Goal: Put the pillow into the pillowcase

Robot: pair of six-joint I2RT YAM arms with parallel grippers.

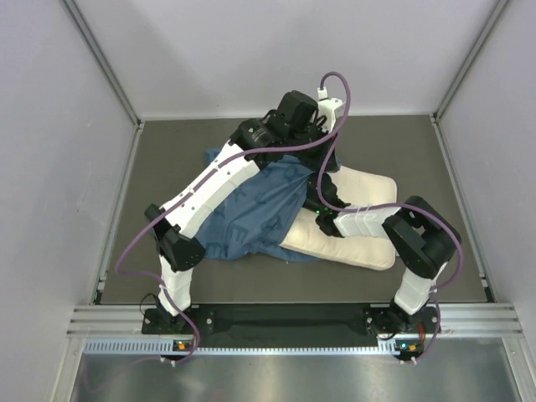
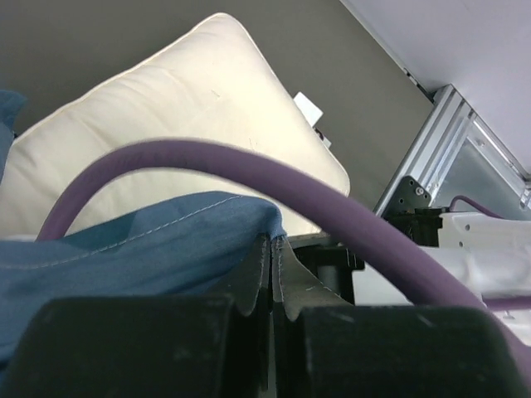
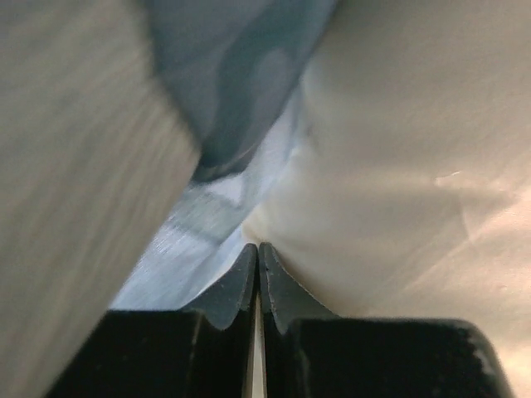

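The blue pillowcase (image 1: 251,209) lies crumpled at the table's middle, with its right edge lifted. My left gripper (image 1: 318,142) is shut on that blue edge (image 2: 166,249), its jaws together at the fabric (image 2: 274,239). The cream-white pillow (image 1: 360,222) lies to the right, its left end under the blue fabric. In the left wrist view the pillow (image 2: 182,116) shows its small white tag (image 2: 309,106). My right gripper (image 1: 325,186) is at the pillow's left end. Its jaws (image 3: 258,247) are shut at the pillow's corner (image 3: 398,166), with blue cloth (image 3: 224,108) to the left.
The dark table mat (image 1: 167,159) is walled by white panels on three sides. A metal rail (image 1: 293,318) runs along the near edge. The left arm's purple cable (image 2: 249,166) arcs over the pillow and crosses the left wrist view.
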